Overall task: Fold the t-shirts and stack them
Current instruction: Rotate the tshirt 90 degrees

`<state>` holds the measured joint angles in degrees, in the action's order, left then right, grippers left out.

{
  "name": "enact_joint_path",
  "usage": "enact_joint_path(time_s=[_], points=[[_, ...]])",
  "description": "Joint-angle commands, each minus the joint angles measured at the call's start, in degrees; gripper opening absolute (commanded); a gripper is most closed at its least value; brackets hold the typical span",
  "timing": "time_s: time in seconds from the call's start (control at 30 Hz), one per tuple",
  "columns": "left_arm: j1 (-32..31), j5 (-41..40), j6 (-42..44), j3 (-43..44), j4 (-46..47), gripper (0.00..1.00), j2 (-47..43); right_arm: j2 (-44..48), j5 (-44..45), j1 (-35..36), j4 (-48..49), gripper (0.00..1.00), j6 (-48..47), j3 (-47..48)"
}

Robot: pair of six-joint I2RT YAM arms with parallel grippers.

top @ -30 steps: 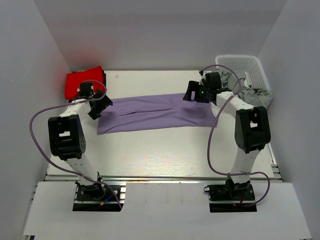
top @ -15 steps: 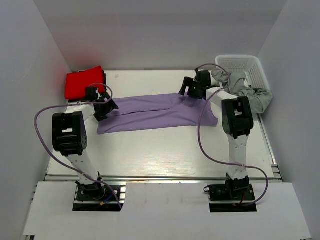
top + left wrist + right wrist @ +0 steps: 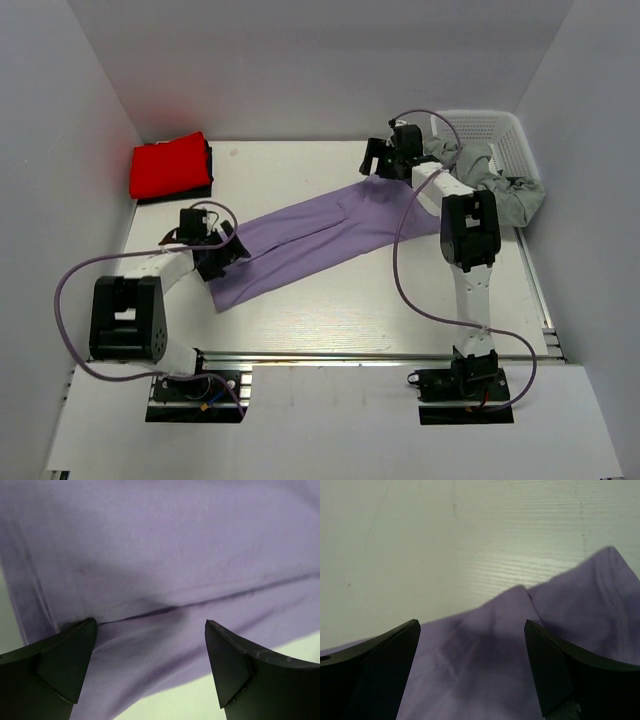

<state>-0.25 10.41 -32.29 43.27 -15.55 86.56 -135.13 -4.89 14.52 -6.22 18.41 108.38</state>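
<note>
Lavender t-shirt (image 3: 320,232) lies mid-table as a long diagonal strip; red t-shirt (image 3: 170,165) sits folded far-left. Left gripper (image 3: 228,258) and right gripper (image 3: 378,168) hover jaws apart over its ends. Probably mid-fold; next, pinch an end.

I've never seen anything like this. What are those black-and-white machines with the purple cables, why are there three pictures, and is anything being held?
Those are two robot arms bolted at the near edge of a white table. The wide picture looks down from above and behind them. The other two come from a small camera on each wrist, so the dark wedges are that arm's own fingers.

A lavender t-shirt lies diagonally on the table. A folded red t-shirt sits far left. A white basket with grey cloth sits far right.

The left gripper is at the shirt's near end and the right gripper at its far end. Both are open, so nothing is gripped.
</note>
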Motion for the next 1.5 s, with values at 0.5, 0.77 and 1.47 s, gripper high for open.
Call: enact_joint_path(time_s=[0.5, 0.77, 1.47], points=[[-6.5, -4.2, 11.0, 14.3, -8.6, 1.00, 3.5, 30.3, 0.1, 5.4, -6.1, 0.90, 2.6, -38.8], [-9.4, -7.3, 10.8, 11.8, -10.0, 1.00, 13.5, 17.6, 0.3, 4.5, -9.1, 0.90, 3.1, -27.1], [-34.5, 9.4, 8.7, 9.6, -14.1, 1.00, 6.2, -7.5, -9.9, 3.0, -8.5, 0.90, -7.7, 20.3]])
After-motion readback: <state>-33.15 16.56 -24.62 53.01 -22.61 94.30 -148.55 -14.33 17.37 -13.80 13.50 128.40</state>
